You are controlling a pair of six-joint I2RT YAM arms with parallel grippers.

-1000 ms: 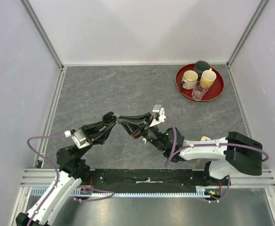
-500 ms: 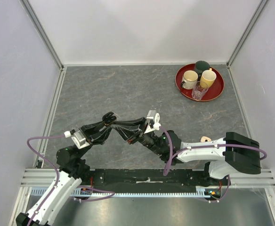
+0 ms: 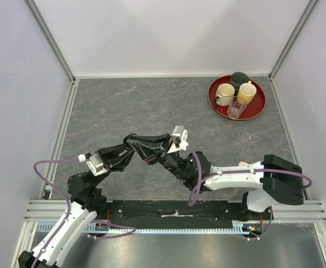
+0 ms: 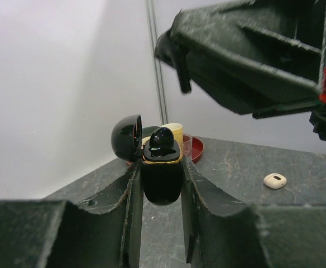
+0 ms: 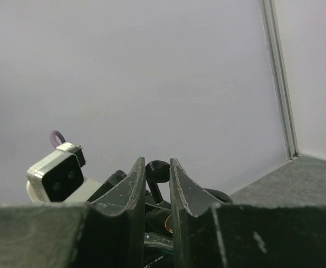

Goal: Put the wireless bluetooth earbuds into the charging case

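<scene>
Poised over an open case (image 4: 162, 187)
Clamped upright in the left gripper (image 4: 161, 167), long axis vertical, mouth up, lid (image 4: 125, 134) tipped back, one seated bud (image 4: 162, 138) showing. Pinched stem-down between the pressed-together fingers of the right gripper (image 5: 156, 163): a black bud (image 5: 157, 170), just above the case. Well apart on the table (image 4: 235, 162): a cream rounded thing.

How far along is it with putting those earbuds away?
One black earbud looks seated in the open case, clamped by the left gripper. The right gripper pinches a second black bud above it. Left: seating that second bud.
</scene>
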